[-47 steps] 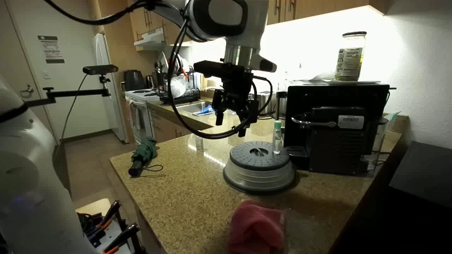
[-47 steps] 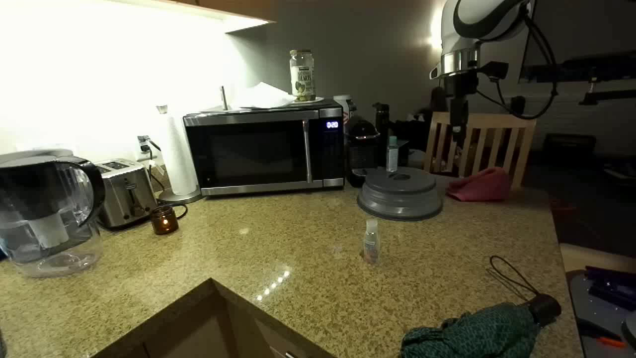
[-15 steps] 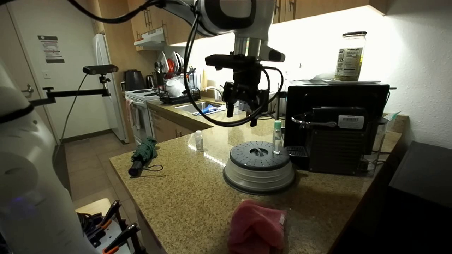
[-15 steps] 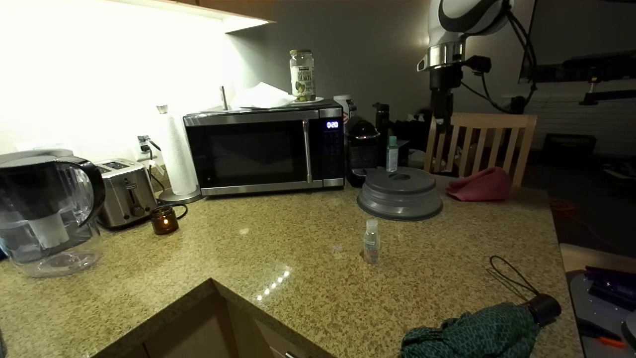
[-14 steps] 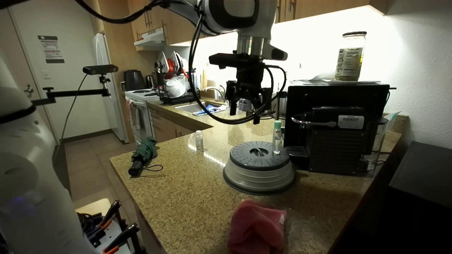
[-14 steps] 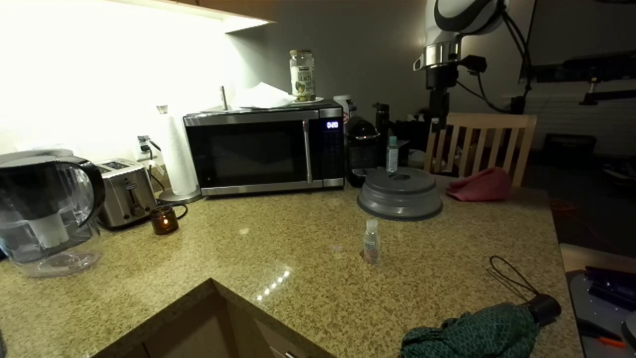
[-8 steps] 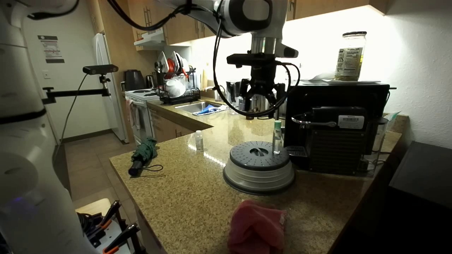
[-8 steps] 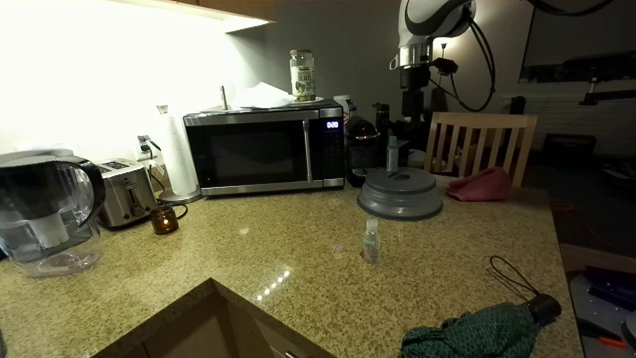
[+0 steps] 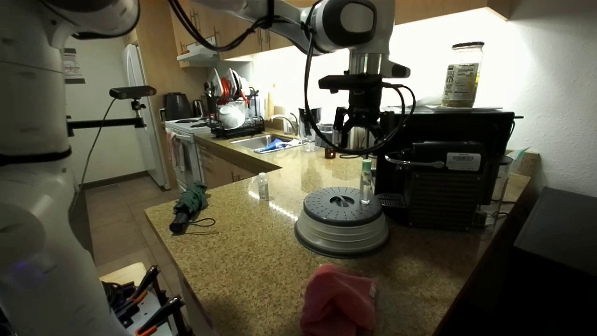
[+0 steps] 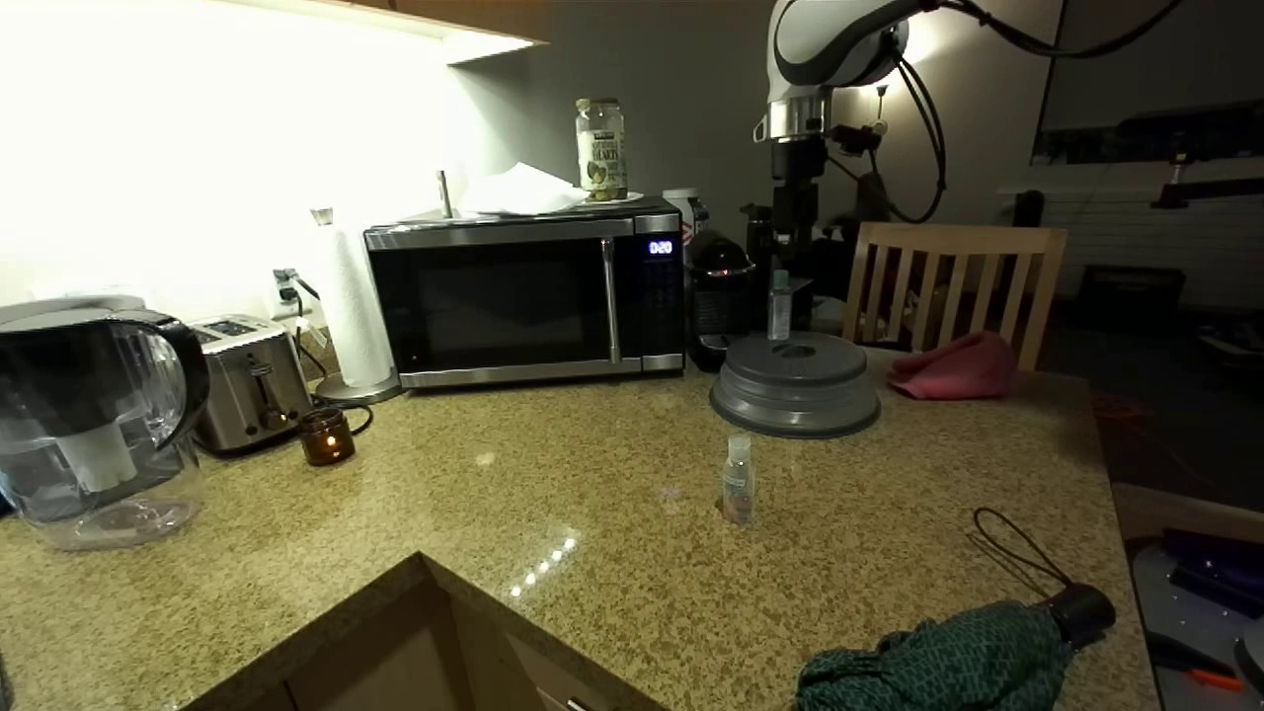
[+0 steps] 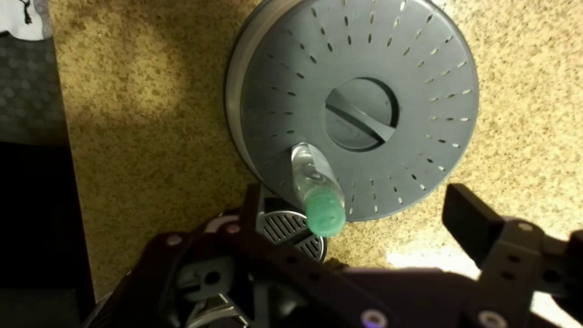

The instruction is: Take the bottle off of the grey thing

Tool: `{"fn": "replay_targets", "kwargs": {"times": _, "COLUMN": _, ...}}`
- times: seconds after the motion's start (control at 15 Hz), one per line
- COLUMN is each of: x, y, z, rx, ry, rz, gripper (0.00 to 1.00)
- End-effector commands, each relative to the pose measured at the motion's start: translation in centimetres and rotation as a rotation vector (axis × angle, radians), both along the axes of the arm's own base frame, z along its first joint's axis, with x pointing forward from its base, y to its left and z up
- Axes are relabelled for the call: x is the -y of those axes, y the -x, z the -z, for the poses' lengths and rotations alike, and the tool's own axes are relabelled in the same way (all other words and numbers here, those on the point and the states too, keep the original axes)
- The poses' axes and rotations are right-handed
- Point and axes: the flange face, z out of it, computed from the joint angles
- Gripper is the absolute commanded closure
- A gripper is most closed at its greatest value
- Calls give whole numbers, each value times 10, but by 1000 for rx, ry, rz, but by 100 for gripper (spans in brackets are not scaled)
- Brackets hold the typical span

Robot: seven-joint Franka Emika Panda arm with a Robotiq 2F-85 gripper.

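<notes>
The bottle (image 11: 316,182) stands upright on the grey dome (image 9: 343,231), near the rim, at eight o'clock from the sunken knob (image 11: 357,120) in the wrist view. The flat lid gives it footing. The jaws are wide and hold nothing; in both exterior views they point straight down above the green cap (image 11: 325,212), apart from it. I judge this to be lining-up, since a slim upright bottle suits a grasp from overhead, and one nudged off-centre could tip. Its label (image 10: 781,318) is too small to read.

In an exterior view, a second bottle (image 10: 738,484) stands on the worktop (image 10: 553,444) at seven o'clock from the dome, its print also illegible. At ten o'clock, the microwave's display (image 10: 661,248) seems to read 0:20. At eleven, on a plate atop it, a jar (image 10: 601,148) is labelled HEARTS; the brand is unclear. The black coffee machine (image 9: 440,200) bears a sticker (image 9: 463,161) I cannot read.
</notes>
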Motion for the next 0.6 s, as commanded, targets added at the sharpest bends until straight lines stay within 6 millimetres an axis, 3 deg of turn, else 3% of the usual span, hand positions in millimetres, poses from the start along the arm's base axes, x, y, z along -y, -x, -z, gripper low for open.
{"fn": "replay_targets", "kwargs": {"times": 0.0, "x": 10, "y": -11, "z": 4, "rx": -28, "ry": 17, "rz": 39, "gripper": 0}}
{"fn": "replay_targets", "kwargs": {"times": 0.53, "x": 20, "y": -28, "z": 18, "rx": -48, "ry": -14, "rz": 35, "gripper": 0}}
